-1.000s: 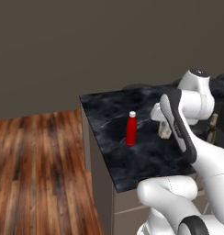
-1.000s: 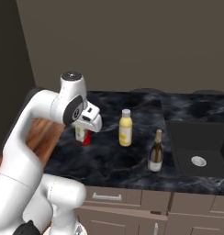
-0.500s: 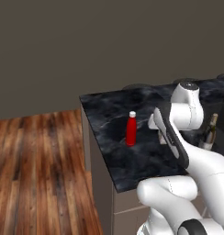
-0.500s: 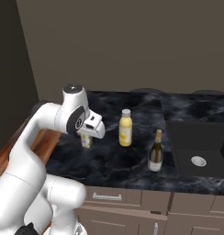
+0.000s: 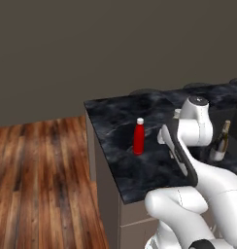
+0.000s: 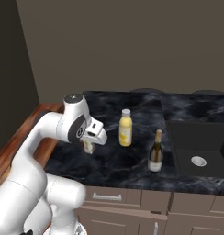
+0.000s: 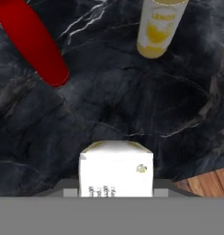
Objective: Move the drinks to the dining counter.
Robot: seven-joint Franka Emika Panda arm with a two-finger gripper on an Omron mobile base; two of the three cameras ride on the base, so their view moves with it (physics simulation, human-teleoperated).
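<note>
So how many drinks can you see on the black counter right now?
4: red bottle near the counter's end, yellow juice bottle mid-counter, wine bottle beside the sink, small carton at the pincer.

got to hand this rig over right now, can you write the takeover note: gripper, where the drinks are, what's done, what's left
Gripper: shut on the small white carton, held just above the black marble counter by its left end.
Red bottle: upright on that counter, near its free corner.
Yellow juice bottle: upright, mid-counter, just right of the gripper.
Wine bottle: upright, close to the sink.
Done: carton gripped; no drink can be confirmed delivered from these views.
Left: carry the carton to the dining counter, then handle the red, yellow and wine bottles one by one.
</note>
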